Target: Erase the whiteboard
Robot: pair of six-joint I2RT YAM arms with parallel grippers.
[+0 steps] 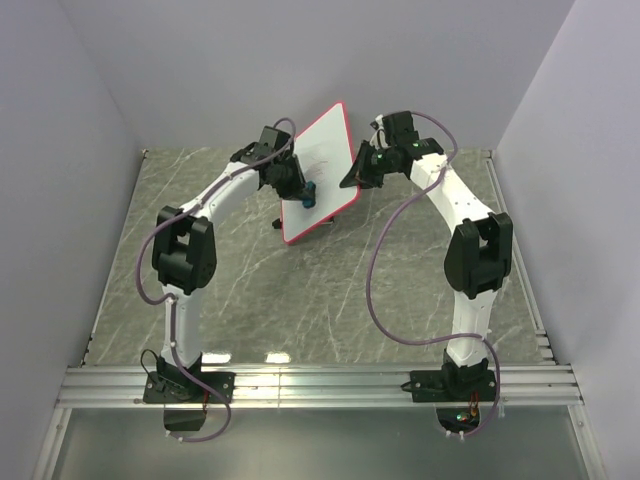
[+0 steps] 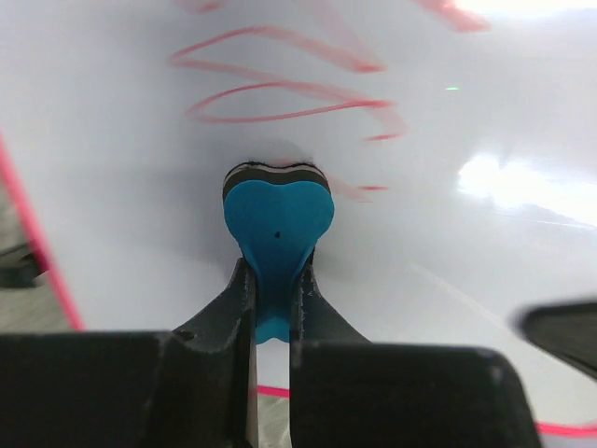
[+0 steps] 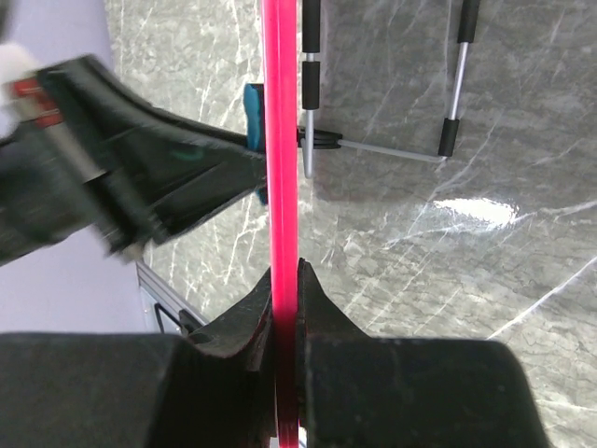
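Note:
The whiteboard, white with a pink-red rim, stands tilted at the back middle of the table. My right gripper is shut on its right edge; in the right wrist view the rim runs edge-on between the jaws of that gripper. My left gripper is shut on the blue bone-shaped eraser and presses it against the board's face. In the left wrist view the eraser sits on the white surface just below red scribbles, held by the gripper.
The grey marbled table lies under the board. The board's black-tipped metal stand legs show behind it in the right wrist view. Purple walls close in on three sides. An aluminium rail runs along the near edge.

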